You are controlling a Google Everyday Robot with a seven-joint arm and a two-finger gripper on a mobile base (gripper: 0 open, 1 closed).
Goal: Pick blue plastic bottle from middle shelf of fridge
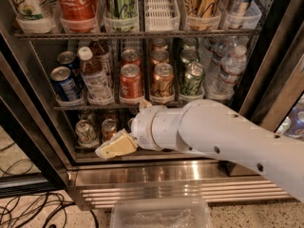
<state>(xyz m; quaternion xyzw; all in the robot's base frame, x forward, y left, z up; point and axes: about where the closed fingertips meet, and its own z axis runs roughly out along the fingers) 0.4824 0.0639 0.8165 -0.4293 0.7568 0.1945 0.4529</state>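
Observation:
The plastic bottle (93,79) stands upright on the left of the middle shelf (102,107) of the fridge (156,174). It has a white cap and a pale label. A blue can (63,83) is on its left and a red can (130,82) on its right. My gripper (114,147) is cream-coloured, at the end of the white arm (223,137). It is below the middle shelf's front rail, in front of the bottom shelf's cans. It is lower than the bottle, slightly to its right, and not touching it.
The top rack holds tall cans, among them a red Coca-Cola can (77,4). Clear water bottles (229,70) stand at the right of the middle shelf. A clear plastic bin (161,213) sits on the floor in front. Cables (28,208) lie at lower left.

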